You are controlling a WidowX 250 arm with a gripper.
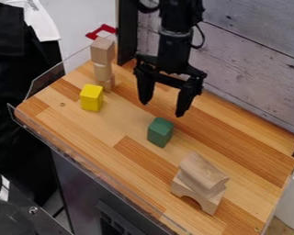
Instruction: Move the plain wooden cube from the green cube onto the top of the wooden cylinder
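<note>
green is the colour of the block [160, 132] closest to the claw [163, 108]. it sits by itself near the middle of the table [140, 158], in front of the claw. the claw hangs wide open, with its two black fingers apart and nothing between them. it does not touch the green block.

some blocks are piled up. at the back left, a tall tower [103, 72] stands up, with a plain wood cube [103, 50] on top and a round piece under it. at the front right, a long, bumpy wood piece [202, 172] lies on a bridge block [209, 203] with a curved hole under it. the green block and the yellow block [92, 97] are not on any pile.

both have flat sides and look smooth. the yellow one is just beside the tower. the table is wood too, with light and dark strips, and it looks hard and flat.
</note>
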